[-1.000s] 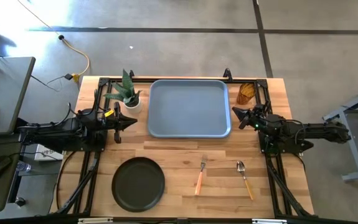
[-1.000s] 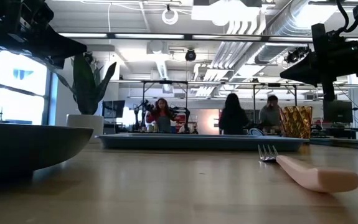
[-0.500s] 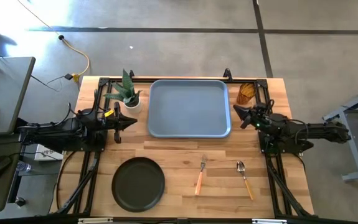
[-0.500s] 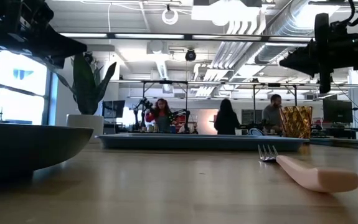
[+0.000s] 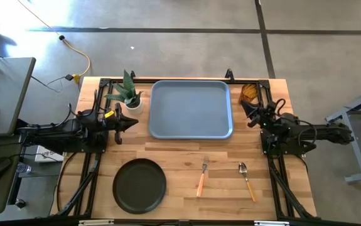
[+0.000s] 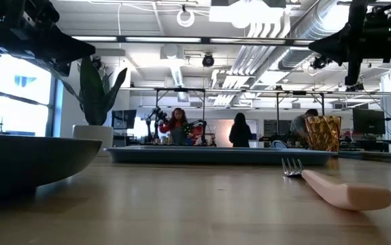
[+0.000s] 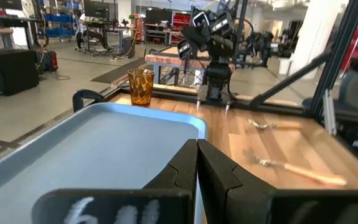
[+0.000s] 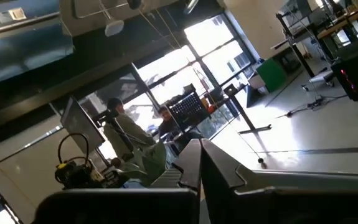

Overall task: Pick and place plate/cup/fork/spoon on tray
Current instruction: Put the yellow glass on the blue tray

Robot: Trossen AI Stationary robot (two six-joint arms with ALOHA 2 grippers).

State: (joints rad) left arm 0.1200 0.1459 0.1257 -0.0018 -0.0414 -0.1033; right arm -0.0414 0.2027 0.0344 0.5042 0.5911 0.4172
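The dark plate lies at the near left of the table, the fork and spoon to its right. The amber cup stands upright at the far right, beside the blue-grey tray, which lies at the far middle. My left gripper is shut and empty, hovering just left of the tray. My right gripper is shut and empty, raised above the table just near of the cup. In the left wrist view the cup stands past the tray.
A white pot with a green plant stands left of the tray's far corner. Dark frame rails run along the table's left, right and far edges. People show in the room behind the table.
My right gripper has risen and drawn back toward the table's far right, toward the cup, tipping its fingers upward. It has stayed shut. My left arm and the tableware have kept still.
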